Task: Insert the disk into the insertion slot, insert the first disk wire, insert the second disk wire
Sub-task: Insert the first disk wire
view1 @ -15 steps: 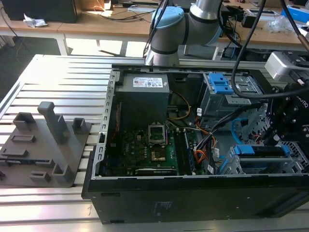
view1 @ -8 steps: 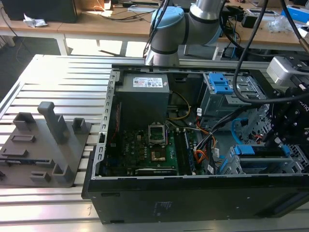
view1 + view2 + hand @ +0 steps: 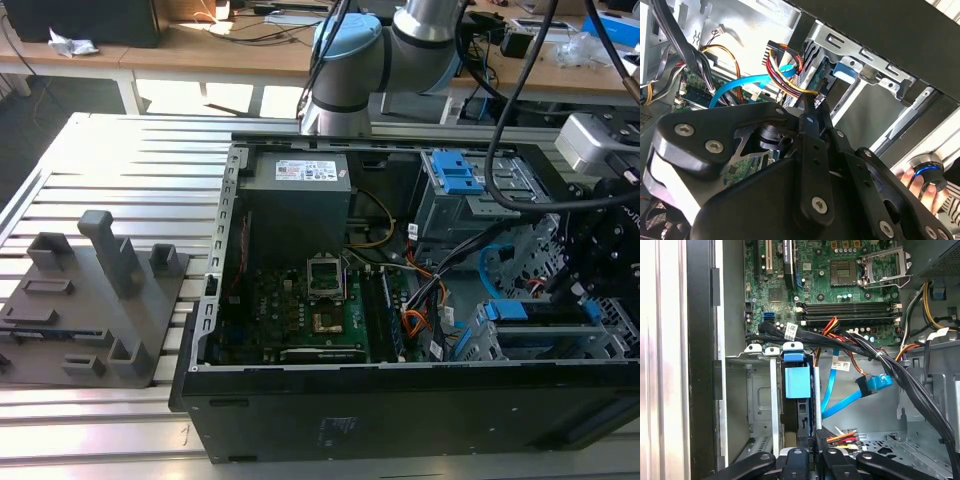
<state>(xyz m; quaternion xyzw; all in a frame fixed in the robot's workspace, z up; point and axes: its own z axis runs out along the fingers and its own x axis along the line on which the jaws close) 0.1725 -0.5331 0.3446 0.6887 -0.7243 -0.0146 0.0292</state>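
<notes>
Pincer [image 3: 810, 107] squeezed shut, can't tell on what. In exterior view, disk [image 3: 540, 325] is abt 7 o'clock from it, in slot [image 3: 612, 345], long side 3-to-9.

**Desk:** How does the pincer [image 3: 815, 107] look?
**Photographer:** Matte black plates [image 3: 755, 125] and bars, pinned with silver screws [image 3: 684, 130]. A white band [image 3: 662, 180] runs behind them, and a pale grey box [image 3: 590, 140] sits just above.
**Desk:** And the arm [image 3: 425, 20] behind it?
**Photographer:** Silver-grey tubes and rounded joints with pale blue caps [image 3: 345, 45]. Black cables [image 3: 492, 170] loop down towards the pincer.
</notes>
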